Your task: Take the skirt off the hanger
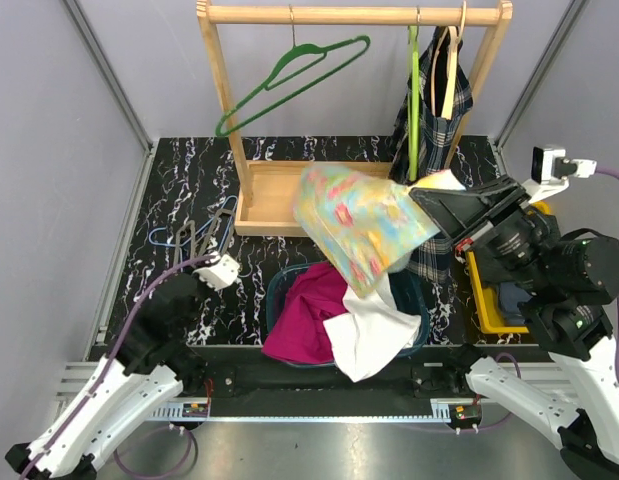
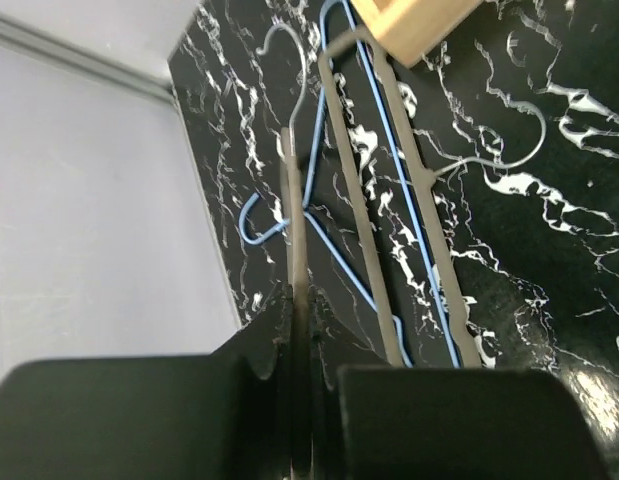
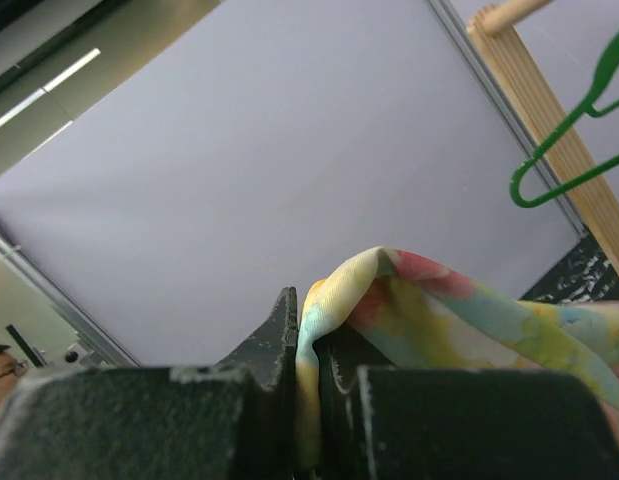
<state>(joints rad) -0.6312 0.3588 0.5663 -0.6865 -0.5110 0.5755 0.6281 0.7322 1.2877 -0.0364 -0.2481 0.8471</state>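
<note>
Right gripper [image 3: 309, 330] at bottom centre of frame, dark fingers [image 3: 274, 345] pressed together, fold of cloth pinched between them. Cloth is the skirt [image 3: 459, 315]: pastel print, yellow, pink, pale blue and green. It rises out of the jaws, humps over at centre and trails off to the right edge.

Upper right: pale wooden rack post [image 3: 544, 100] slanting down, green hanger [image 3: 579, 150] just beside it. Small patch of black marbled table [image 3: 584, 275] at right edge, under the post. Lavender wall panel [image 3: 289, 150] fills the middle. Ceiling light strips at far upper left.
</note>
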